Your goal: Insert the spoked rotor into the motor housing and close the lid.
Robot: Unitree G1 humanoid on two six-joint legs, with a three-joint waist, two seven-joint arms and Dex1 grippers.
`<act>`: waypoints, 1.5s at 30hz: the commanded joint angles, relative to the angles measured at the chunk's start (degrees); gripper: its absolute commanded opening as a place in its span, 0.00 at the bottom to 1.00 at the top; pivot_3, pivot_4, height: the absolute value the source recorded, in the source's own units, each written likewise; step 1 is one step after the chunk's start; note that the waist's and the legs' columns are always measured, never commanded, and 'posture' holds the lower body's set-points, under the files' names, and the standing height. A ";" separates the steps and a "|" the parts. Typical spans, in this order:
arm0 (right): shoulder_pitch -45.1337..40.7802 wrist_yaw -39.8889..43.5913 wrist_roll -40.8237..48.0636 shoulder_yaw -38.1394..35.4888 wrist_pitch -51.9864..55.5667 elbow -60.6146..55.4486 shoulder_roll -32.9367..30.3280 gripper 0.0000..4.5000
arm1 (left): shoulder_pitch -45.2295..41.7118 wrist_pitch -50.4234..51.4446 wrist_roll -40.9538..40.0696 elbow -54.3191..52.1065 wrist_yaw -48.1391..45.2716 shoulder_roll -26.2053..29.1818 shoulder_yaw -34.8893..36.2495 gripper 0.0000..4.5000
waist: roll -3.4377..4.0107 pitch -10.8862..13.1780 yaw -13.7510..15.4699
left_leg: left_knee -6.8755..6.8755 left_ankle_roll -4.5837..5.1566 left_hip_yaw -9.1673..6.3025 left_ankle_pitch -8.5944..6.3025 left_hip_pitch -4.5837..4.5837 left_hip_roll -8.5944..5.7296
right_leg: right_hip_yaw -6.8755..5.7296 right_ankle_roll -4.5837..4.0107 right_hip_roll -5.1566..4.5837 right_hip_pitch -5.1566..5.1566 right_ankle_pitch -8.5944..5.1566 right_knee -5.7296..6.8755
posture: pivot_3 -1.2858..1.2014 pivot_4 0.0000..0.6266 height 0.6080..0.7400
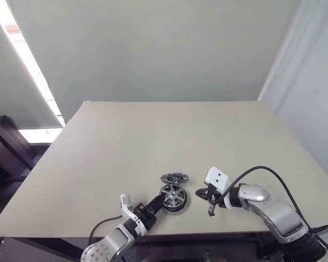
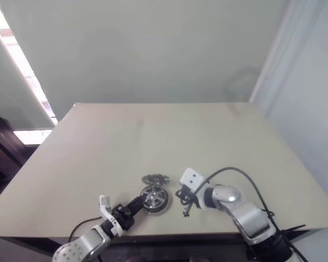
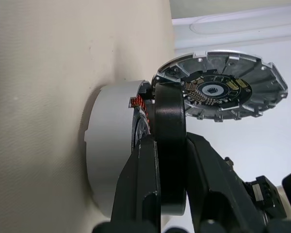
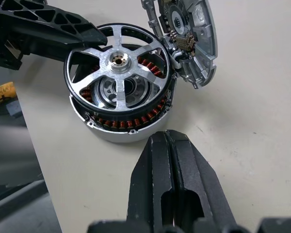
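- Copper-wound silver motor housing (image 4: 121, 124) sits near the near edge of the beige table (image 1: 153, 142).
- Dark-rimmed spoked rotor (image 4: 117, 65) rests tilted on the housing, not fully seated.
- Left gripper (image 1: 159, 203) has its jaws pinched on the rotor's rim.
- Grey ribbed lid (image 4: 186, 34) leans against the housing's far side.
- Right gripper (image 1: 203, 193), jaws fully closed and empty, hovers just right of the housing.
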 commanded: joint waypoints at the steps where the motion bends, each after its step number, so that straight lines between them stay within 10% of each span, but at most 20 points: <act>1: -1.26 -0.46 0.37 -1.59 -0.74 -1.75 0.32 0.00 | -0.30 -0.86 3.36 0.18 1.60 0.15 -0.53 0.08 | 0.00 0.00 0.00 | 0.00 0.00 0.00 0.00 0.00 0.00 | 0.00 0.00 0.00 0.01 0.00 0.00 | 0.52 0.00 1.00; 16: -1.60 -1.57 0.33 -1.78 -1.39 -1.10 1.42 0.00 | 0.29 0.18 5.96 -1.68 0.12 1.53 -2.14 0.08 | 0.02 -0.02 0.00 | 0.00 0.00 -0.02 0.00 0.00 -0.01 | 0.00 0.01 0.01 0.02 0.00 -0.01 | 0.52 0.00 1.00; 29: -1.68 -2.07 -0.16 -1.08 -2.47 0.03 2.61 0.00 | 0.50 3.22 1.82 -8.18 4.04 2.42 0.92 0.99 | 0.04 -0.03 0.01 | 0.01 0.00 -0.05 0.01 0.02 0.00 | 0.00 0.01 0.01 0.02 0.01 -0.01 | 0.52 0.00 1.00; 45: -2.38 -1.65 -0.56 -0.55 -4.53 2.82 3.84 0.00 | 2.64 5.06 -10.04 -25.76 11.84 10.57 3.36 0.99 | 0.02 -0.01 0.01 | -0.08 -0.01 -0.03 0.00 -0.11 0.00 | 0.03 0.01 0.01 -0.04 0.02 -0.06 | 0.52 0.00 1.00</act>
